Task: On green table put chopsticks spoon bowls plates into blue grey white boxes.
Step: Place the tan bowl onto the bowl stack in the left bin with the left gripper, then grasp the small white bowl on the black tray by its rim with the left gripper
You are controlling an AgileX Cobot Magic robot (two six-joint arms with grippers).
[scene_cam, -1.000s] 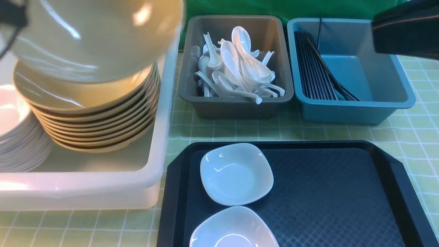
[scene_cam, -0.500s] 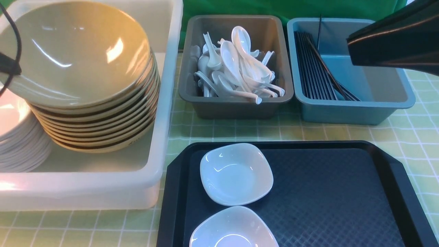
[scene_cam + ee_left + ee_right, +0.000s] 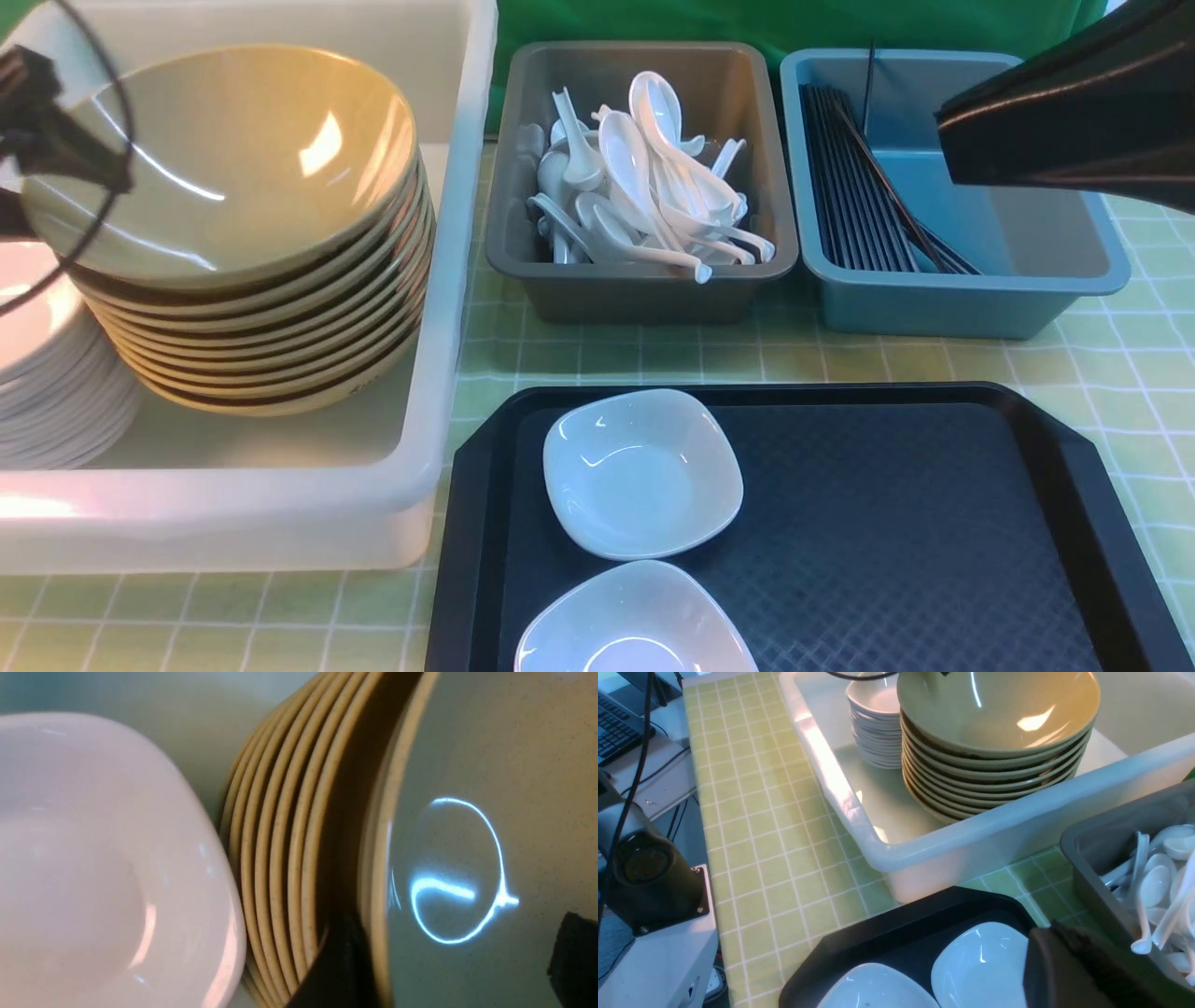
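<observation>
At upper left, the left pincer (image 3: pixel 455 949) gapes wide, released, astride the top tan bowl (image 3: pixel 252 159) in the white box (image 3: pixel 224 499); the right pincer (image 3: pixel 1057 956) is clenched, above the checked green table (image 3: pixel 579 359).

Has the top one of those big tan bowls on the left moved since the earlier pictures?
Yes. The top tan bowl has come down from mid-air onto the stack inside the white box.
</observation>
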